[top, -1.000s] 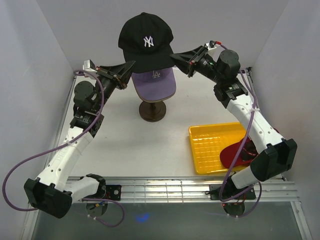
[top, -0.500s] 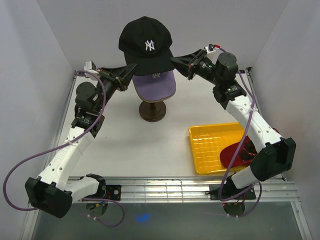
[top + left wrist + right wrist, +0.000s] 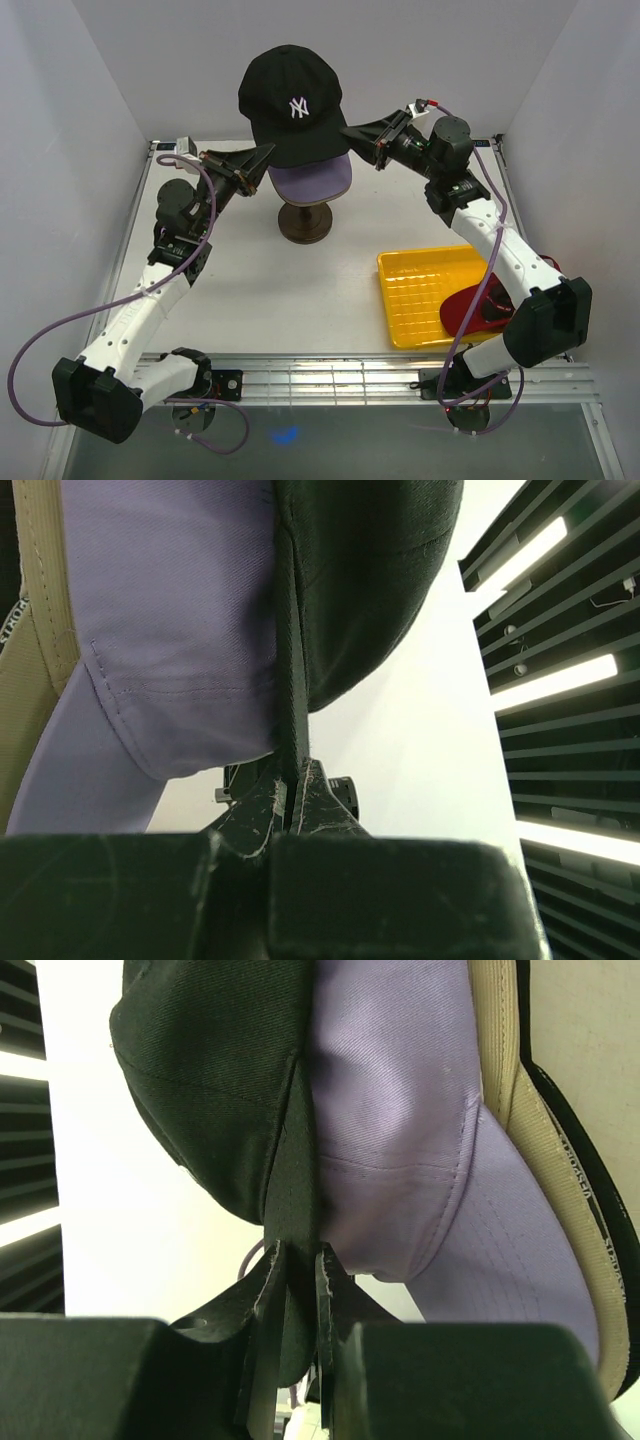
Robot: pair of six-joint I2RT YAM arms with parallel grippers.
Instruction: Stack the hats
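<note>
The black NY hat (image 3: 291,105) hangs over the lavender hat (image 3: 312,180), which sits on top of the stack on the stand. My left gripper (image 3: 268,152) is shut on the black hat's left rim and my right gripper (image 3: 345,130) on its right rim. In the left wrist view the rim (image 3: 290,680) runs into my left gripper (image 3: 292,780), with the lavender hat (image 3: 170,630) and a tan hat (image 3: 30,660) beside it. The right wrist view shows my right gripper (image 3: 298,1255) pinching black fabric (image 3: 210,1090) against lavender (image 3: 390,1140) and tan (image 3: 510,1110). A red hat (image 3: 470,308) lies in the tray.
The dark wooden stand (image 3: 305,222) rises at the back centre of the table. A yellow grid-bottomed tray (image 3: 420,290) lies at the right front, partly under my right arm. White walls close in left, right and behind.
Both grippers have brought the black NY hat down and slightly forward, so it covers more of the lavender hat. The grips have not changed.
</note>
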